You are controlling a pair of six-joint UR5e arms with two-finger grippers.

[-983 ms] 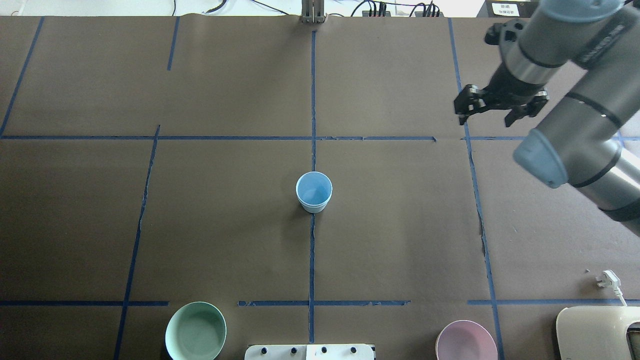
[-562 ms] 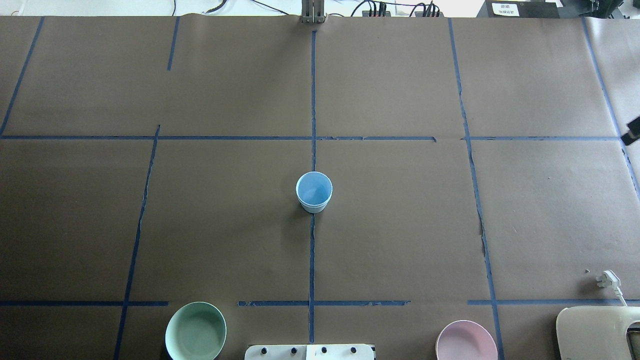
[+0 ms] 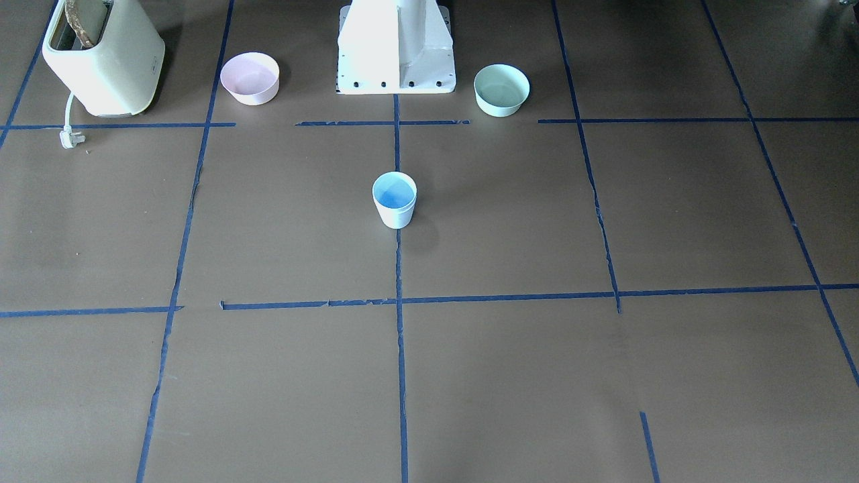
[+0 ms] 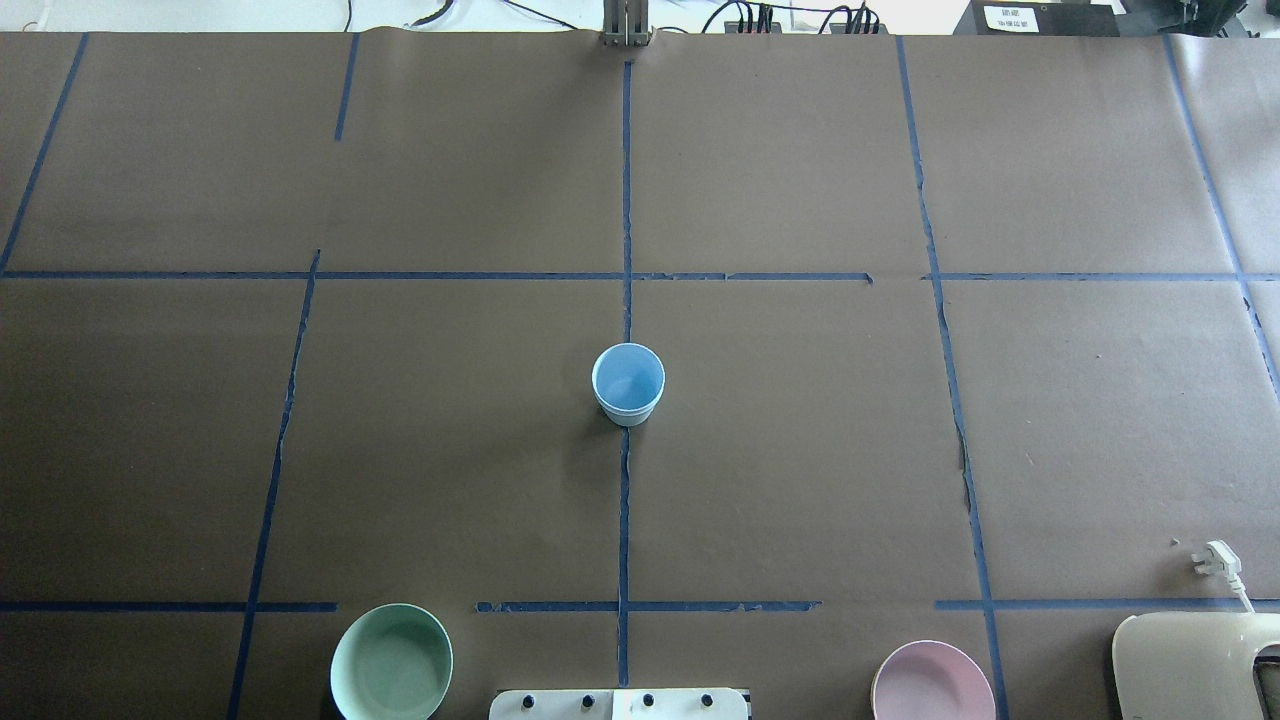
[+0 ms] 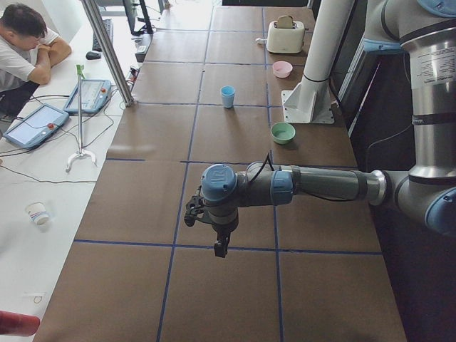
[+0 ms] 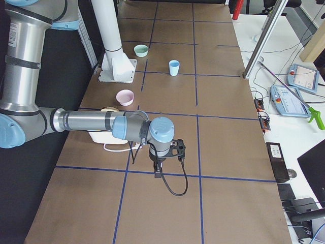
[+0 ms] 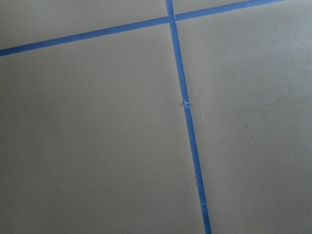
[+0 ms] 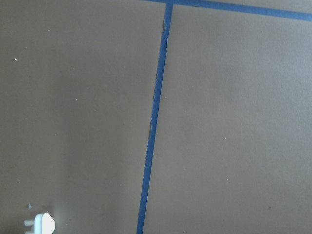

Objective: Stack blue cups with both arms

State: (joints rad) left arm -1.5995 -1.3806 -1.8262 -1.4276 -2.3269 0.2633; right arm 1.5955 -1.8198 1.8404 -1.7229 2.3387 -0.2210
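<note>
— Since a second ago our right arm [image 6: 86, 122] has swung out of the overhead view.
— And the blue cups [image 4: 628, 383]?
— Upright at the middle of the table [image 4: 800, 470], on the centre tape line [image 4: 624, 520], mouth up, long axis vertical. Whether two sit nested, we can't make out.
— Our grippers?
— We see our left gripper [image 5: 218, 246] over the left end and our right gripper [image 6: 158, 172] over the right end, both well apart from the cups. They show in side views only, so open or closed, we cannot tell. The frame edge cuts off the pink bowl [image 4: 932, 685].
</note>
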